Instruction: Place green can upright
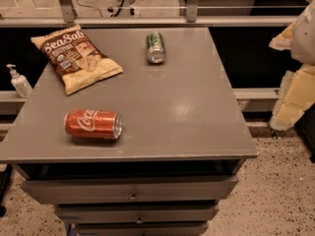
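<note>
Grey cabinet top [162, 107] with drawers below fills the view, and a glass rail runs behind it. At 10 o'clock lies a chip bag [76, 57], flat, probably only as clutter. The gripper [295, 96] hangs at 3 o'clock, outside the table edge and well apart from everything; whether it is spread or pressed together I cannot tell. At 8 o'clock a red can [92, 124] lies on its side. The green can [155, 47] is at 12 o'clock, also on its side, with one silver end toward the camera and a green body with pale marks. It is not yet upright, so I judge the reach is not begun. A pump bottle [18, 81] stands at 9 o'clock, off the table.
</note>
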You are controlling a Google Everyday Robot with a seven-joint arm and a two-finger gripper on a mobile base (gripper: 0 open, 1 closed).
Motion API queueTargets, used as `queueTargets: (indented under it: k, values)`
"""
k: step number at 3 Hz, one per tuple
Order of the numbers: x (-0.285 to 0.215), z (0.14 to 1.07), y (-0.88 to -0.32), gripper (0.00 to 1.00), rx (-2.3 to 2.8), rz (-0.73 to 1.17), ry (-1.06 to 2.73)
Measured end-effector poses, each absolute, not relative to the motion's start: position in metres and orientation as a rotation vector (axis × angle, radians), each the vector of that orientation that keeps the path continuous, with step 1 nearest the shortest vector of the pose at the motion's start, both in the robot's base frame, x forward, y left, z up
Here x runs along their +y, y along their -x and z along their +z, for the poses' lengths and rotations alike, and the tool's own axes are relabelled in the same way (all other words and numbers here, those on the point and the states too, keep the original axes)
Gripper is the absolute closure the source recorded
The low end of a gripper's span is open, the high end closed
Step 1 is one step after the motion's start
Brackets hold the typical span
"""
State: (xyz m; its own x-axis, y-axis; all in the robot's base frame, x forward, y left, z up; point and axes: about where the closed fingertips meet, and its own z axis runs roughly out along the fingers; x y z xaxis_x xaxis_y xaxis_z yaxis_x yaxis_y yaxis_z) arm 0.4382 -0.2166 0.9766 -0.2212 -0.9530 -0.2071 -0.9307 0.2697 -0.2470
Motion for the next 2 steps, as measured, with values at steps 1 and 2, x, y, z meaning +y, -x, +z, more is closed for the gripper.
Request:
queueTargets:
  k: [1,2]
  values:
    - [-0.2166,0.9766,-0.4382,0.00,2.231,-0.100,1.724]
    - [-0.2123,0.9739,-0.4473,0.00,2.212,-0.087,1.704]
